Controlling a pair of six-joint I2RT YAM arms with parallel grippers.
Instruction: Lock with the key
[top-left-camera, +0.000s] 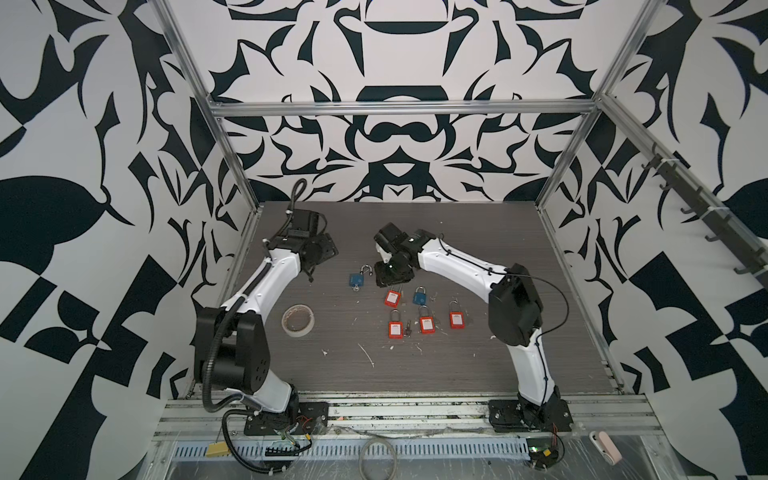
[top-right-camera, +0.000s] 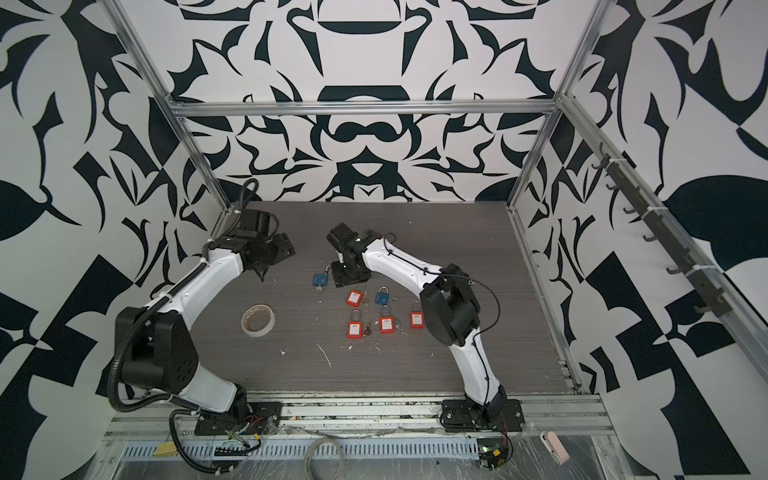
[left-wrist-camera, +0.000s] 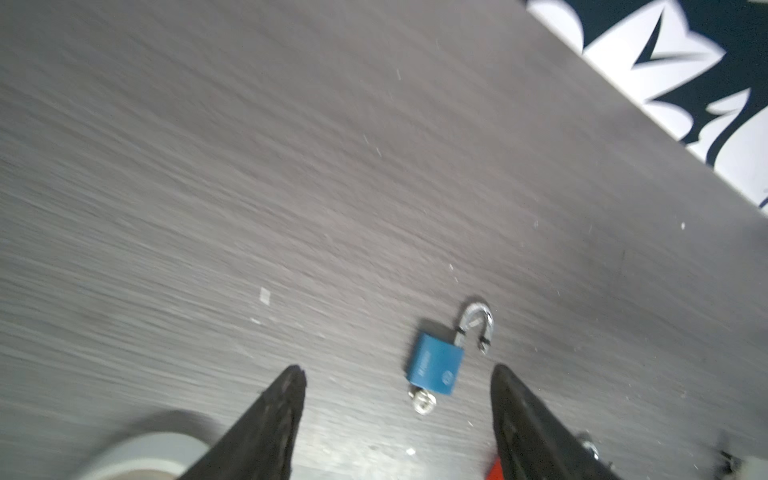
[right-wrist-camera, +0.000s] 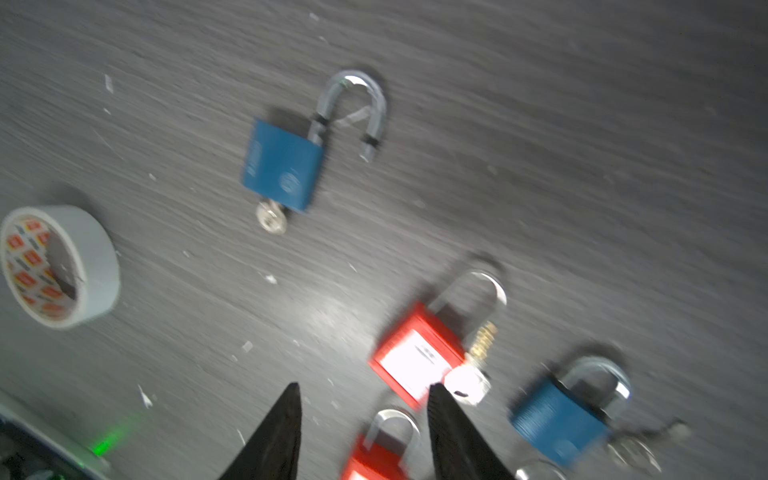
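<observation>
- Left wrist view: small blue metal padlock (left-wrist-camera: 436, 368) flat on the dark grey wood-grain desk (left-wrist-camera: 291, 166). Silver U-shaped shackle (left-wrist-camera: 478, 306) raised and swung off its hole, so not locked yet.
- Small silver key (left-wrist-camera: 422, 402) seated in the keyway at the body's bottom end; clearer in the right wrist view (right-wrist-camera: 271, 218).
- Left pincer (left-wrist-camera: 397, 370) spread wide, empty, clear of the desk. Lock framed between the tips, not touched. Frame blurred.
- Right pincer (right-wrist-camera: 365, 387) also spread, pinching nothing, hanging over a cluster of red plastic padlocks (right-wrist-camera: 417, 357). In both top views, just right of the open blue lock.
- Judged step: approach only; shackle not pressed home, key not turned.
- Risk: lock loose on a smooth desk. Likely to slide or spin if pushed on the shackle without the body braced.
- Risk: free shackle leg off its hole. Likely to jam on the body's top edge if pressed before being rotated back.
- Risk: tiny key head, easy to slip off or pull out instead of turning.
- Risk: wrong target. Second blue padlock with closed shackle (right-wrist-camera: 561, 424) nearby.
- Risk: red locks crowded under the right pincer, easily knocked. Roll of white tape (right-wrist-camera: 58, 266) well apart, low concern.
</observation>
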